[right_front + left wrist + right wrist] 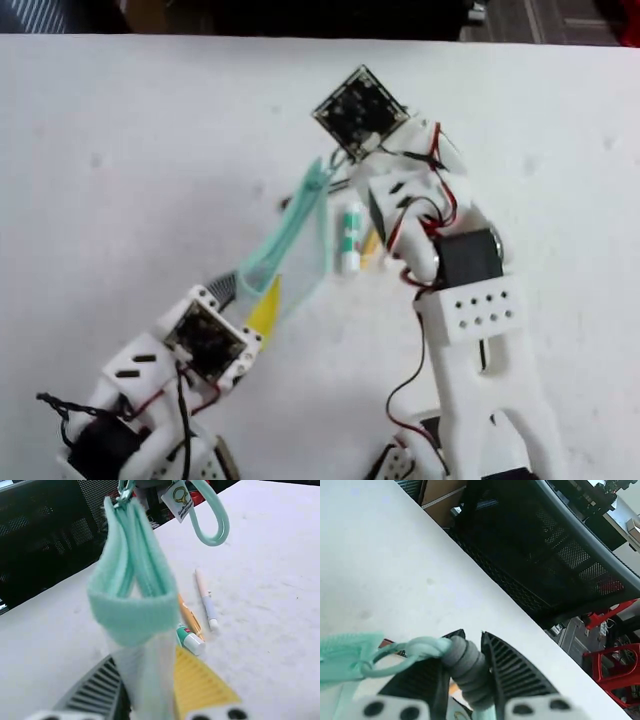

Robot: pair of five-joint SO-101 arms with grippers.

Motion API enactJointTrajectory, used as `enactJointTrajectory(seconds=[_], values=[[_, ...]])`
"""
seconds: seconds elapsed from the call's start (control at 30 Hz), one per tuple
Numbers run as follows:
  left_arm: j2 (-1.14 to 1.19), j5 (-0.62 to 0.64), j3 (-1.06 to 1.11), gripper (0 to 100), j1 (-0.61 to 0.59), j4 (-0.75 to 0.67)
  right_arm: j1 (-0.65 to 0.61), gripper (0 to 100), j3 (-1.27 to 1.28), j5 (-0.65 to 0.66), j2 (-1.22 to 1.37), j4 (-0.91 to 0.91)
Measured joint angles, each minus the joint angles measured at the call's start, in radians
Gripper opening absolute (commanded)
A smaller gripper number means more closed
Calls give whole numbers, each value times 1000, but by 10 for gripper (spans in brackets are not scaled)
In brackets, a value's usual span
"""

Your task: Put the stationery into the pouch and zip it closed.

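Observation:
The mint and clear pouch (290,240) hangs slanted above the table between both arms. My left gripper (255,295) is shut on its lower end, which sits between the black finger and the yellow finger (200,687). The pouch's mint zip edge (132,595) runs away from that camera. My right gripper (465,672) is shut on the grey ribbed sleeve of the pouch's pull loop (415,647), at the upper end (322,180). On the table beside the pouch lie a white pen (205,597), an orange pencil (189,617) and a green and white stick (350,235).
The white table (120,150) stretches open to the left and far right. Its far edge (200,35) runs along the top of the high view. Beyond it stand a black mesh chair (535,555) and red frames (612,657).

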Motion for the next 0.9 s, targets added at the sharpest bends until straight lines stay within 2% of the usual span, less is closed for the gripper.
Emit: enactJointTrajectory(seconds=[0.07,0.17,0.23,0.67,0.9], values=[[0,0,0,22,2,0,0,122,0,0,-2,34],[0,0,0,22,5,0,-25,306,-2,0,-34,127],[0,0,0,22,5,8,-55,359,-3,-3,-71,203],[0,-2,0,22,5,18,-338,330,-6,-6,-489,802],[0,-2,-2,22,5,18,-361,323,-8,-6,-692,868]])
